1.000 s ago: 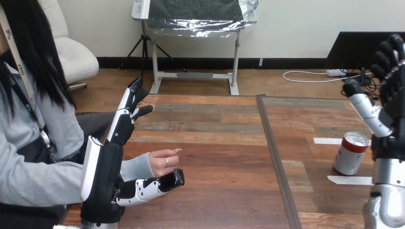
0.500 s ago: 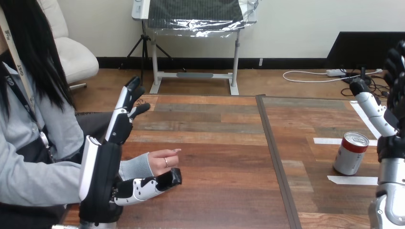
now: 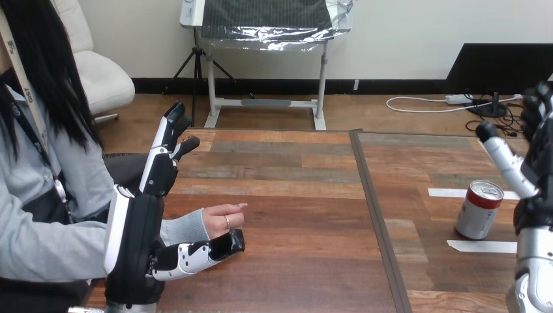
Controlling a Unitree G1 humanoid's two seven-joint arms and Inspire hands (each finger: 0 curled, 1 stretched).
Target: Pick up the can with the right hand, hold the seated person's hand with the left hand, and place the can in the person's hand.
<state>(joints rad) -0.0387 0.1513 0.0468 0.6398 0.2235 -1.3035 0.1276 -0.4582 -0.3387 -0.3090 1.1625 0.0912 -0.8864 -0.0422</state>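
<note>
**Right hand [image 3: 538,163] lower over the can [image 3: 479,209]**

At 3 o'clock the right hand has sunk since a second ago, its fingers spread and holding nothing. The can, a smooth metal cylinder with a red band, stands unmoved at 4 o'clock on the wood-plank worktop [image 3: 293,261]. At 8 o'clock the left hand [image 3: 137,235] has straight fingers, and its thumb is in front of the person's hand [image 3: 225,218].

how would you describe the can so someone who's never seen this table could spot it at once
Start at the wooden table and go to its right-hand part, past the dark seam. There a small cylindrical metal can stands upright between two white tape strips, beside the right robot hand. Its red band, white body and silver top set it apart from the flat tape.
</note>
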